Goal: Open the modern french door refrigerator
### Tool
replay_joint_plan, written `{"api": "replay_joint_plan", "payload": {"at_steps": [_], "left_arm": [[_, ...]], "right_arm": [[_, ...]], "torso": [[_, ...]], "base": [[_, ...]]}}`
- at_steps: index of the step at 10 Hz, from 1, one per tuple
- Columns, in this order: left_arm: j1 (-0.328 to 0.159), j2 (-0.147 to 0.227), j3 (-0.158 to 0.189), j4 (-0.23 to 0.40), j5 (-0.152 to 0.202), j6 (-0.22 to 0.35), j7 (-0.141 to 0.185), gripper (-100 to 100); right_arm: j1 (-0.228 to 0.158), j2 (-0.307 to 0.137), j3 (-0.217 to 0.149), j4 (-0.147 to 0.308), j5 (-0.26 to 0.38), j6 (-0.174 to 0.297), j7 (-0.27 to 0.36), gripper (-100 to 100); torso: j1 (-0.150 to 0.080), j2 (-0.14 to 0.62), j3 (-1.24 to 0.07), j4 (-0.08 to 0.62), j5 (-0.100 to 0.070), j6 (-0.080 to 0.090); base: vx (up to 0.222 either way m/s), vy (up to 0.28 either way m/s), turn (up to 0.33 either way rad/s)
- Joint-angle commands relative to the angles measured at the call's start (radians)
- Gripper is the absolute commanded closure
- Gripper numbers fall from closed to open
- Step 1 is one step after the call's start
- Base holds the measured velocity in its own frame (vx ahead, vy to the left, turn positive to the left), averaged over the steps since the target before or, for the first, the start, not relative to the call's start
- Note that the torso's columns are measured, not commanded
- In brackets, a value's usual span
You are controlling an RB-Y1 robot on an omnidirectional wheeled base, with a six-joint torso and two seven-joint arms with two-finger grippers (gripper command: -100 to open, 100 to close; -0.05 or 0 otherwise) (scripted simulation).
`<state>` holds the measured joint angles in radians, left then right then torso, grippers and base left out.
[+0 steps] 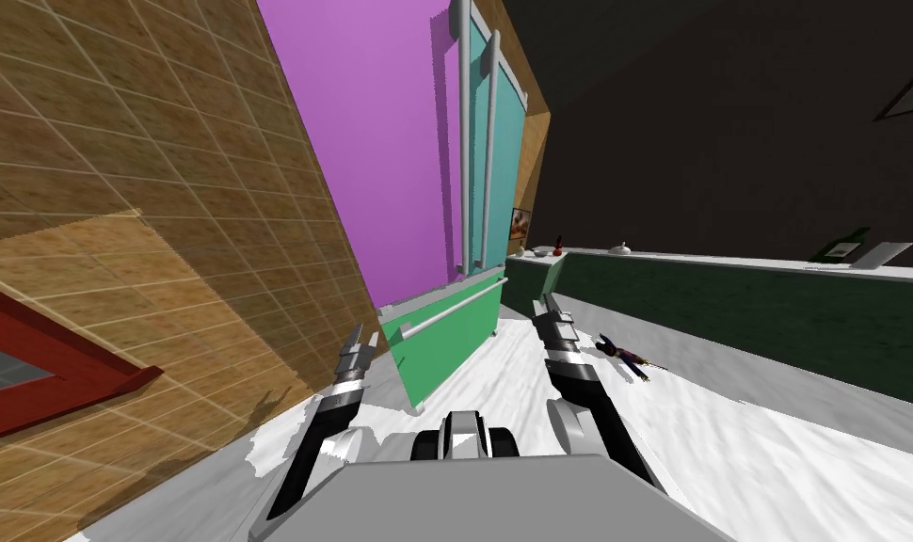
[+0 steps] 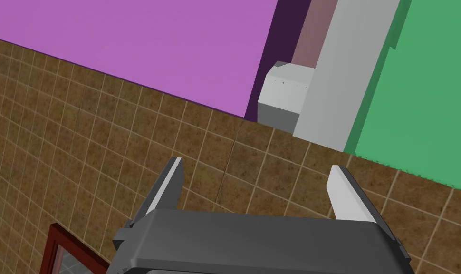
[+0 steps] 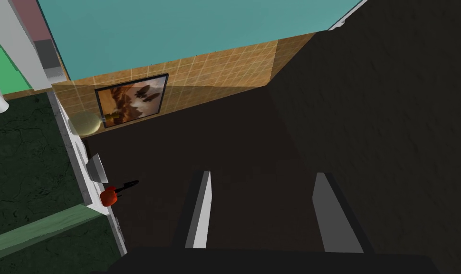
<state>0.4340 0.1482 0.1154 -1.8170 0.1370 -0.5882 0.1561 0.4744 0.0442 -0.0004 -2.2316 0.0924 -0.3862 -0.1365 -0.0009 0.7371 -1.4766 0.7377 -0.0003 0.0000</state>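
Head view: I am at the approach step, with nothing grasped; the refrigerator stands just ahead of me, a purple door on its left half, a teal door on its right, and a green drawer below them; two long grey handles run upright side by side where the doors meet. My left gripper is low beside the drawer's corner and my right gripper is low off the drawer's other end; both are well below the grips and touching nothing. To my right runs a dark green counter with a pale top.

Left wrist view: the left gripper is spread wide and empty; between its fingers lies the brown tiled wall, with the purple door and the green drawer beyond it.

Right wrist view: the right gripper is spread too, holding nothing, aimed past the teal door at a dark wall; a framed picture hangs beside the counter's end.

My judgement: the next move calls for lifting one gripper to a door handle, setting the bar between the open fingers, closing on it, then pulling outward along the door's swing.
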Motion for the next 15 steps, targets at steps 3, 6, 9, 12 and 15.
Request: {"api": "replay_joint_plan", "payload": {"at_steps": [3,6,9,12,15], "left_arm": [[-0.021,0.021,0.019,0.086,0.018,-0.008,0.002,-100],[-0.037,0.015,0.039,0.165,0.038,-0.017,0.007,-100],[-0.049,-0.019,0.055,0.225,0.053,-0.023,0.011,-100],[-0.060,-0.085,0.069,0.278,0.067,-0.030,0.014,-100],[-0.066,-0.176,0.078,0.310,0.075,-0.034,0.016,-100]], "right_arm": [[0.000,0.000,0.000,0.000,0.000,0.000,0.000,0],[0.000,0.000,0.000,0.000,0.000,0.000,0.000,0],[0.000,0.000,0.000,0.000,0.000,0.000,0.000,0],[0.000,0.000,0.000,0.000,0.000,0.000,0.000,0],[0.000,0.000,0.000,0.000,0.000,0.000,0.000,0]], "torso": [[0.002,0.002,0.001,0.001,0.001,0.000],[0.001,0.000,0.000,0.000,0.000,0.000],[-0.001,0.000,0.000,0.000,0.000,0.000],[0.003,0.003,0.002,0.001,0.001,0.000],[0.001,0.001,0.001,0.000,0.000,0.000]], "base": [[0.063,-0.075,0.046],[0.075,-0.089,0.066],[0.099,-0.129,0.064],[0.058,-0.079,0.049],[0.044,-0.064,0.033]]}}
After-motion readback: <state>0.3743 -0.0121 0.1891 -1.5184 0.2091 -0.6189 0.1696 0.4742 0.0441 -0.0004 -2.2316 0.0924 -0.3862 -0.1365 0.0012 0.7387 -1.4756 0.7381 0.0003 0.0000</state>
